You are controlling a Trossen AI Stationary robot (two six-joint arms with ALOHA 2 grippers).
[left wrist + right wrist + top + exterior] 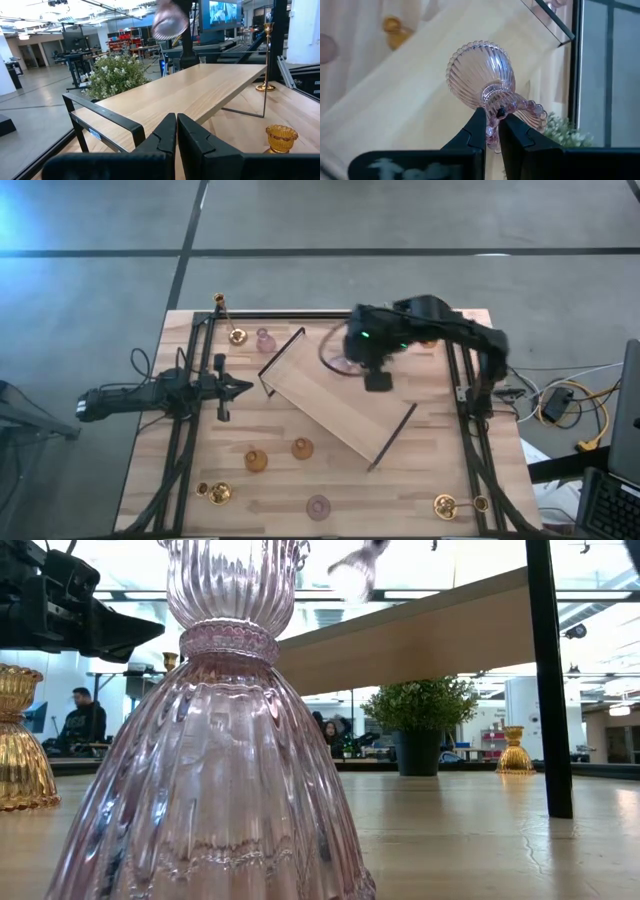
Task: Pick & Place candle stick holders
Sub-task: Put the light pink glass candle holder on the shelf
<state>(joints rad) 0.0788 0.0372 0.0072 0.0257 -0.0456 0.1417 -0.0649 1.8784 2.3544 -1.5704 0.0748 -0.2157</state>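
Note:
My right gripper (372, 370) is above the long wooden tray (335, 400), shut on a pale pink ribbed glass holder (480, 72). The holder also shows blurred high in the low view (355, 572) and in the left wrist view (169, 22). My left gripper (238, 388) is shut and empty near the table's left side, pointing at the tray. Other holders stand on the table: pink (265, 340), (318, 506), amber (257, 460), (301, 447), gold (218, 493), (445, 505), (237, 336), and a tall-stemmed one (220, 305). My right gripper pinches the pink holder at its small beaded cup end (495, 107), just past the neck, between its two fingers. The fingers come from above, slanting down. The holder is lifted clear of the tray and tipped, with its wide ribbed bell pointing away from the fingers.
A green potted plant (565, 132) stands behind the tray, also in the low view (420, 720). The tray lies slantwise on black wire handles (282, 360). Black frame rails (180, 440) run along the table's sides. People sit in the room behind the table (80, 720).

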